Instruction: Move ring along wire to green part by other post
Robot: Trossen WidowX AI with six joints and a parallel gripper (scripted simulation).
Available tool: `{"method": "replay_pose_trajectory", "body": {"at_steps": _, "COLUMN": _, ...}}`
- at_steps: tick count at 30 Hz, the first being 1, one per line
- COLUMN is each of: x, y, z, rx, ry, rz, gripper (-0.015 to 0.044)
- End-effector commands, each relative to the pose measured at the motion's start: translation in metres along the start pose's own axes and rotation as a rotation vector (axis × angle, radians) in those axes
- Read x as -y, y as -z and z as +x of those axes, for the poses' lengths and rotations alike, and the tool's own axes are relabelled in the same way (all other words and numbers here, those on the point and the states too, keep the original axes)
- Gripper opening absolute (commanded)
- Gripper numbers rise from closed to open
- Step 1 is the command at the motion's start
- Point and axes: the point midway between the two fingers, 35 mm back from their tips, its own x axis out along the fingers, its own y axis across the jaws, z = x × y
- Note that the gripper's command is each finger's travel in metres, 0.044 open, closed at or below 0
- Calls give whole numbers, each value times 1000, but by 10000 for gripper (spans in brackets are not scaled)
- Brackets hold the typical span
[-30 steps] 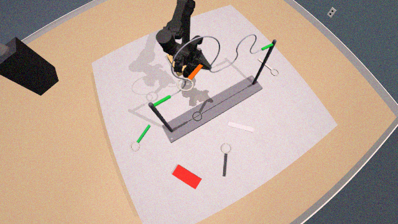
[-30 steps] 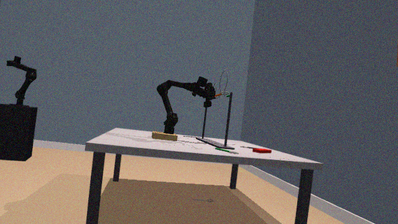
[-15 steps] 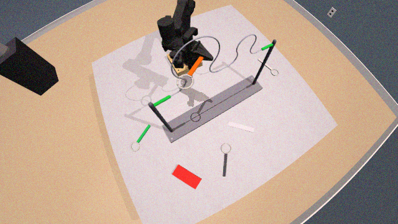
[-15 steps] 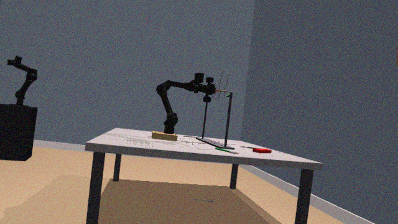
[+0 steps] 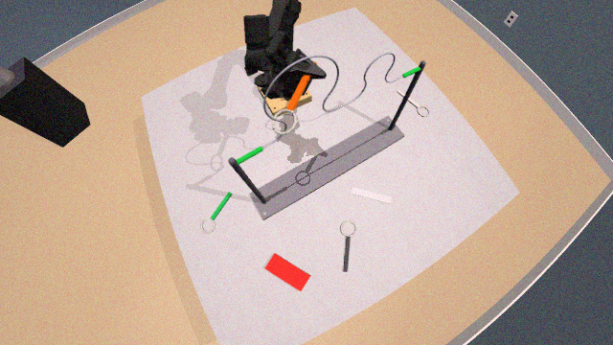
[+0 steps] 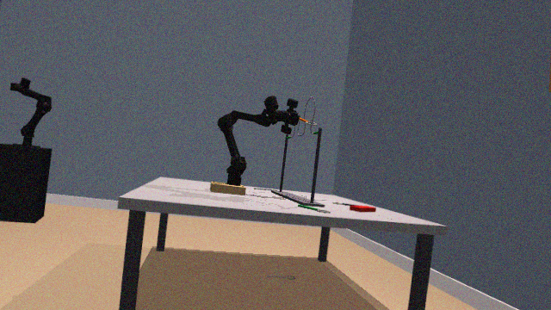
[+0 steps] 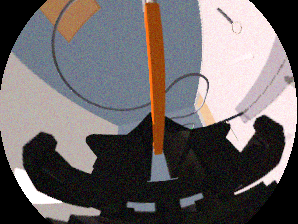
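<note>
The tool is closed narrowly on the orange handle, gripping its end. The ring is up at the grey part of the wire, near the green part by one post; I cannot tell whether they touch.

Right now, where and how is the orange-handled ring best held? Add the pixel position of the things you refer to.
By the far end of the orange handle [image 5: 299, 92] [image 6: 303, 120] [image 7: 156, 75], away from the ring [image 5: 285, 122], coming from the robot's base side. The handle is long and straight, pointing back that way, so the hand [image 5: 313, 72] [image 7: 153, 115], already shut on it, likely stays clearer of the wire [image 5: 337, 72] [image 7: 90, 105].
</note>
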Motion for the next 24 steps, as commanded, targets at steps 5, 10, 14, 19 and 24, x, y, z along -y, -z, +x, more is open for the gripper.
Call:
{"method": "replay_pose_trajectory", "body": {"at_steps": 5, "x": -23, "y": -3, "z": -2, "rx": -1, "ry": -65, "rz": 120, "gripper": -150}}
{"method": "replay_pose_trajectory", "body": {"at_steps": 10, "x": -35, "y": -6, "z": -3, "rx": -3, "ry": -93, "rz": 175, "gripper": -150}}
{"method": "replay_pose_trajectory", "body": {"at_steps": 14, "x": -42, "y": -7, "z": -5, "rx": -4, "ry": -103, "rz": 196, "gripper": -150}}
{"method": "replay_pose_trajectory", "body": {"at_steps": 19, "x": -46, "y": -9, "z": -5, "rx": -5, "ry": -100, "rz": 194, "gripper": -150}}
{"method": "replay_pose_trajectory", "body": {"at_steps": 24, "x": -48, "y": -9, "z": -6, "rx": -5, "ry": -85, "rz": 172, "gripper": -150}}
